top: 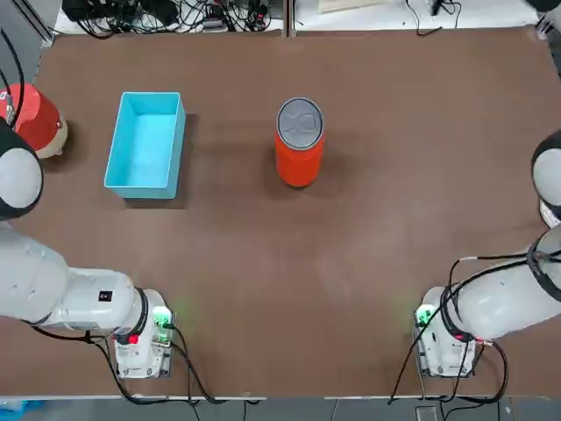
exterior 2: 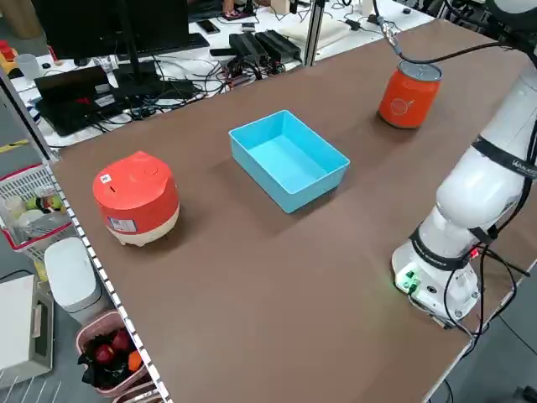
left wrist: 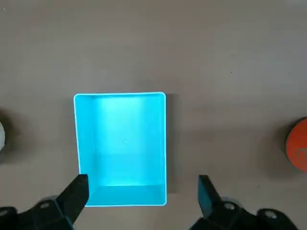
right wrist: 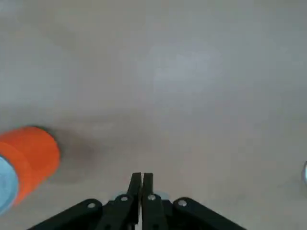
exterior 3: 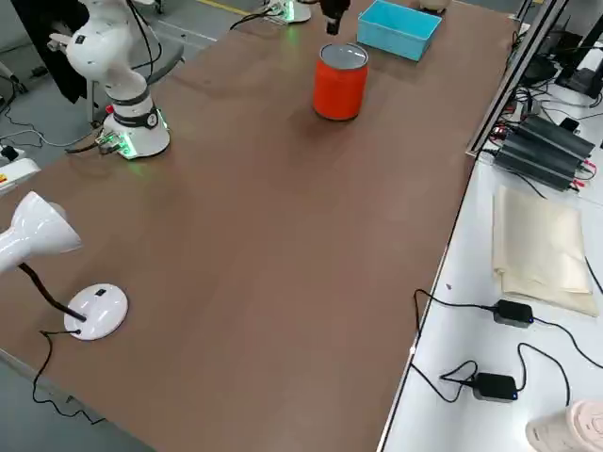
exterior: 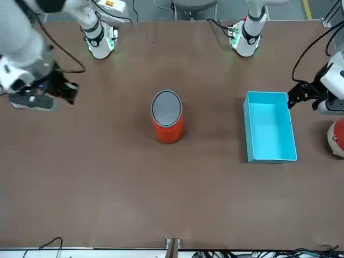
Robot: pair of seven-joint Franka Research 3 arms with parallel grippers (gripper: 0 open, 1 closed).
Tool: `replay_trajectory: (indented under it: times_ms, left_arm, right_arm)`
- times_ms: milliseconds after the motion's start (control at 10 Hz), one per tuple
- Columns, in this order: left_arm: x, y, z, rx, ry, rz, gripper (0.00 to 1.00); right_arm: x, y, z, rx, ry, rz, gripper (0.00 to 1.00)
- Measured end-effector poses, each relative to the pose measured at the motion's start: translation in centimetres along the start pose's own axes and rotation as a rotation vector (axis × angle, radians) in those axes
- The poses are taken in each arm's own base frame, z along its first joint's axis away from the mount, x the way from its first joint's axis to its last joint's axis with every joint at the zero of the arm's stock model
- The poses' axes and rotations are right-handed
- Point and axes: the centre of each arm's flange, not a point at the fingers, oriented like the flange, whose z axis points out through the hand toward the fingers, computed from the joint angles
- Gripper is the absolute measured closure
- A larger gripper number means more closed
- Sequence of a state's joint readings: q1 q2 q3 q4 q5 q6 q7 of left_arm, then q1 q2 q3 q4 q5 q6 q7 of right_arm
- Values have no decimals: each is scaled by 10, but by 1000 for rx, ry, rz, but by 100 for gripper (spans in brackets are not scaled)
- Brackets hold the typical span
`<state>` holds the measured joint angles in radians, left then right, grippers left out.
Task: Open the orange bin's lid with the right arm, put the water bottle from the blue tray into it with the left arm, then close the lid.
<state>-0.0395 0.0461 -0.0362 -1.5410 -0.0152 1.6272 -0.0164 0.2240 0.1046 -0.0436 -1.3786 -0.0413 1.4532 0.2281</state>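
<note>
Front view | left gripper (exterior: 302,95) beside blue tray (exterior: 270,127) | bin (exterior: 167,116) lidded

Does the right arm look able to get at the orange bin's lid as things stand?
Probably yes: the lid faces up with nothing over it, and only bare table seems to lie between the orange bin and the right gripper.

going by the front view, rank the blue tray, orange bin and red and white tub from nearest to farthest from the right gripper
From the right gripper, over the robot's right side:
1. Orange bin, mid-table
2. Blue tray, to the robot's left
3. Red and white tub, farthest left
</note>
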Motion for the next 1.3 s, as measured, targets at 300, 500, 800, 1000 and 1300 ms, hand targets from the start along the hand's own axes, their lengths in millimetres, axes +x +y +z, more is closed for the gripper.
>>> replay_trajectory:
  times_ms: [300, 500, 800, 1000, 1300]
  left_arm:
    - [0, 0, 0, 0, 0, -1, 0]
    - [0, 0, 0, 0, -1, 0, 0]
    - [0, 0, 0, 0, -1, -1, 0]
    - [0, 0, 0, 0, -1, 0, 0]
    - [0, 0, 0, 0, -1, -1, 0]
  right_arm:
    - [6, 95, -4, 7, -8, -87, 59]
    - [7, 115, -4, 9, 2, -102, 32]
    - [11, 115, -3, 8, 34, -107, 0]
    - [14, 116, 4, 8, 41, -108, 0]
    - [10, 116, 6, 9, 40, -110, 0]
